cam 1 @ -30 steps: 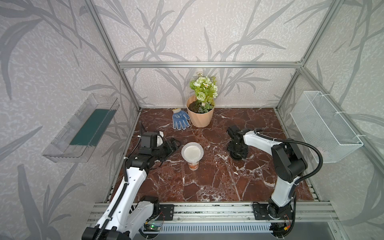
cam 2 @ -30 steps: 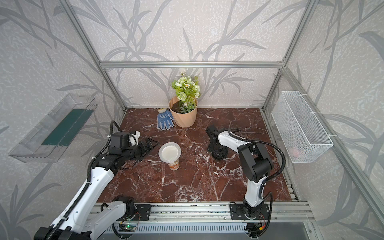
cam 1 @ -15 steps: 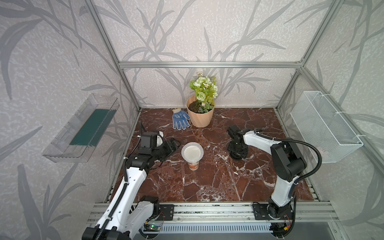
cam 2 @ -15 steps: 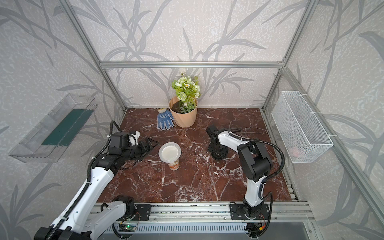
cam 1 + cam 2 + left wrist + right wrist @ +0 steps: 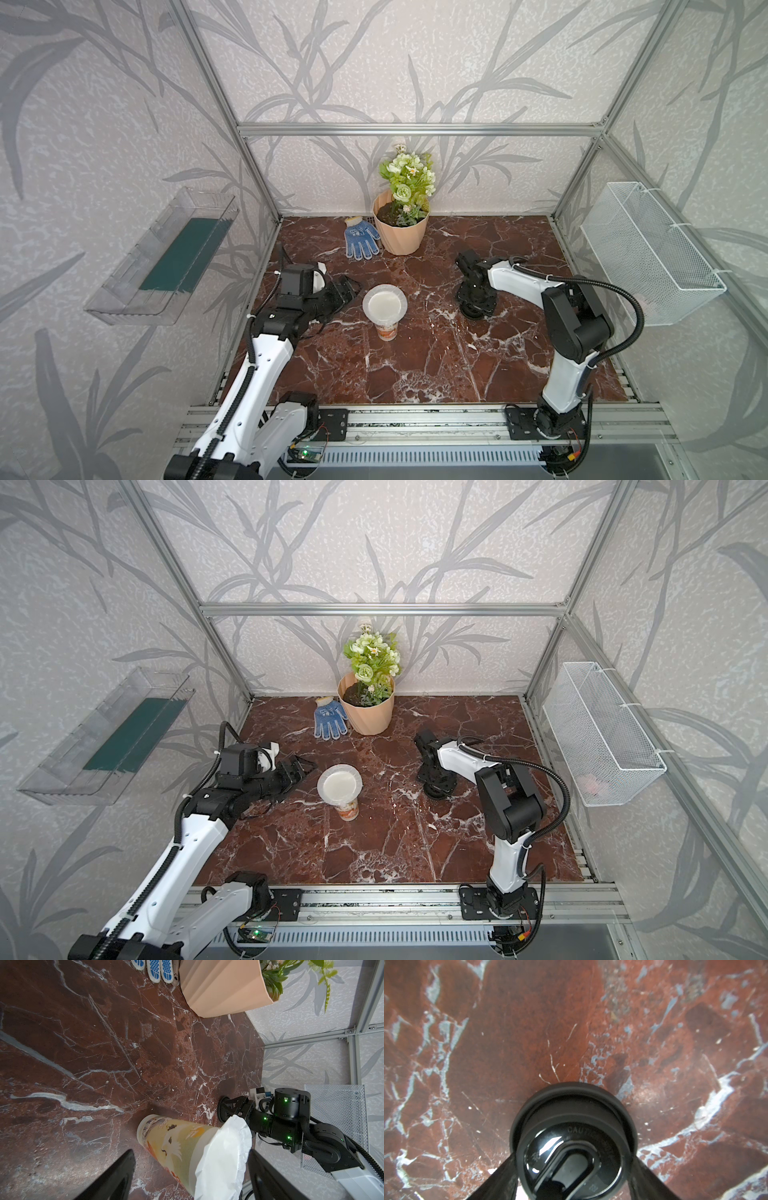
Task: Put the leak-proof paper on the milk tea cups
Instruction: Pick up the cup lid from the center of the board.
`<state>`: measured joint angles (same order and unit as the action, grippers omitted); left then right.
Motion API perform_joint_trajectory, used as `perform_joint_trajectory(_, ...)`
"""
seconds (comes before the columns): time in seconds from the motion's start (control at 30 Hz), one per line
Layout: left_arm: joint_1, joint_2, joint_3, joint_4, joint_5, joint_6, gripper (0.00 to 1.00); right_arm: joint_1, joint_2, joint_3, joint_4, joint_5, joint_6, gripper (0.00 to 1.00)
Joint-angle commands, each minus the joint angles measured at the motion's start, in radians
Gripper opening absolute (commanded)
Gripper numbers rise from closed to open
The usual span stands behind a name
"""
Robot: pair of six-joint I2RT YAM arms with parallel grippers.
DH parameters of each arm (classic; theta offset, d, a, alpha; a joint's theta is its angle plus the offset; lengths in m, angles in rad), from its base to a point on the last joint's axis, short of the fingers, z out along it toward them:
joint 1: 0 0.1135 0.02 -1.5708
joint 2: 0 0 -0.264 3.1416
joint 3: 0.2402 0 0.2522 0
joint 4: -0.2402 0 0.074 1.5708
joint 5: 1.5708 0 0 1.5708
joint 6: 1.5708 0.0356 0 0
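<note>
The milk tea cup (image 5: 386,330) (image 5: 348,810) stands mid-table, white with an orange-red band near its base. The leak-proof paper (image 5: 384,304) (image 5: 339,784), a whitish disc, lies over its mouth and hangs past the rim (image 5: 224,1157). My left gripper (image 5: 347,289) (image 5: 301,769) is open just left of the cup, level with its upper part. In the left wrist view its dark fingers (image 5: 116,1176) flank the cup (image 5: 176,1140) without touching it. To the right, my right gripper (image 5: 476,305) (image 5: 573,1167) points down on a black lid (image 5: 571,1109), its fingers against the rim on both sides.
A peach ribbed flower pot (image 5: 400,232) with green flowers stands at the back, with a blue dotted glove (image 5: 360,241) beside it. A white wire basket (image 5: 648,253) hangs on the right wall. On the left wall is a clear tray (image 5: 166,257).
The right gripper's jaws have narrowed slightly round the black lid. Both arms, the cup and the paper stay where they were.
</note>
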<state>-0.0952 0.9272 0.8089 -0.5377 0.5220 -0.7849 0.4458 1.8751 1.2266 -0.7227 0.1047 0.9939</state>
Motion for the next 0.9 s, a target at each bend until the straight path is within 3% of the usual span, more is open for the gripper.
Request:
perform_joint_trajectory(0.0, 0.008, -0.007, 0.003, 0.002, 0.005, 0.012, 0.86, -0.006, 0.019, -0.016, -0.009, 0.018, 0.002, 0.75)
perform_joint_trajectory(0.37, 0.016, 0.006, -0.027, 0.016, 0.003, 0.014, 0.86, -0.005, -0.048, -0.027, -0.024, 0.016, -0.049, 0.69)
perform_joint_trajectory(0.67, 0.141, 0.060, -0.164, 0.123, 0.008, -0.026, 0.84, -0.005, -0.203, -0.057, -0.077, 0.006, -0.163, 0.68)
perform_joint_trajectory(0.87, 0.141, 0.192, -0.230, 0.241, 0.122, -0.028, 0.78, 0.001, -0.298, -0.085, -0.109, -0.013, -0.219, 0.68)
